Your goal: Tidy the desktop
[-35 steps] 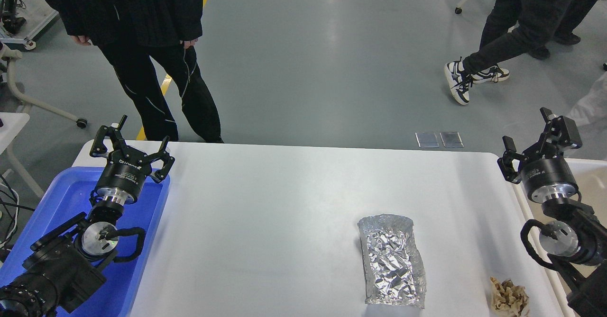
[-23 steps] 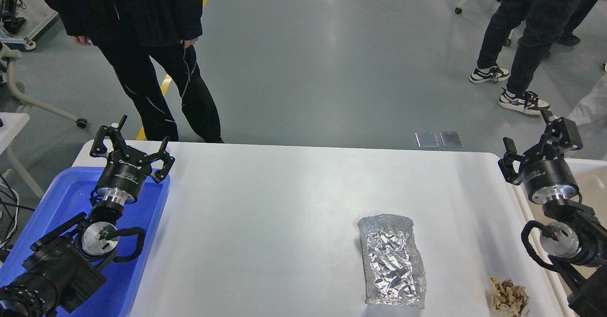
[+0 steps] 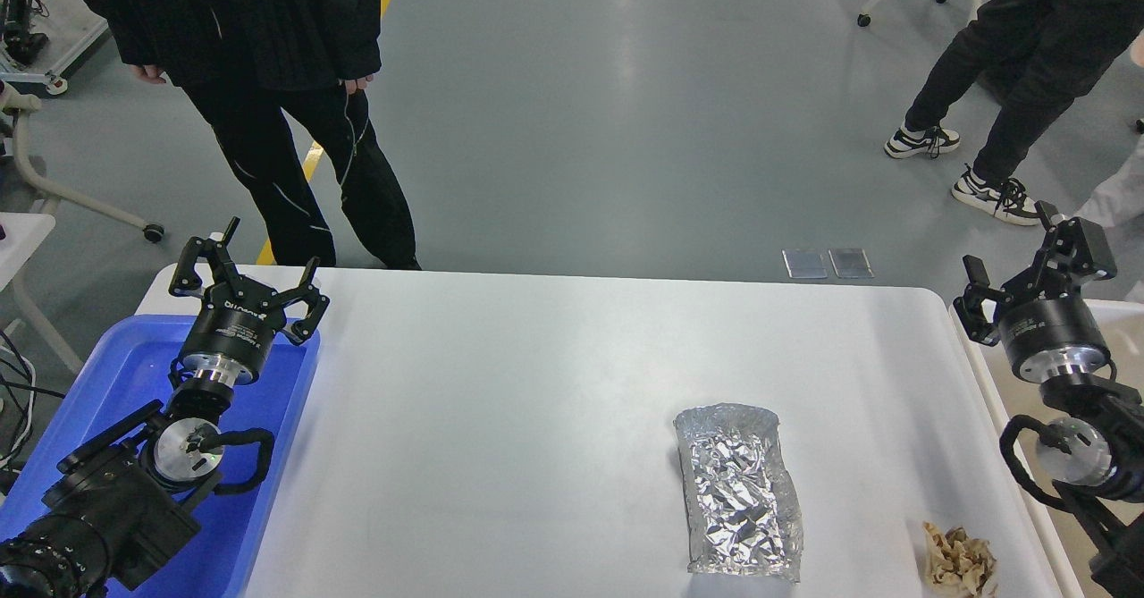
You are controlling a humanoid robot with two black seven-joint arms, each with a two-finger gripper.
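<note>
Head view: foil piece [image 3: 738, 491], long axis running away from robot, on counter [image 3: 500, 419]; right end effector [image 3: 1037, 281] nearer, beyond-right of foil; both end effectors open, empty, left end effector [image 3: 246, 287] included.

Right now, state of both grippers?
left gripper: open, empty, above the blue tray.
right gripper: open, empty, at the desktop right edge.

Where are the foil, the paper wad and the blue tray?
foil [image 3: 738, 491], head view, middle of its crinkled top.
paper wad [image 3: 960, 562], head view, its centre.
blue tray [image 3: 125, 364], head view, bare floor near its far end.
</note>
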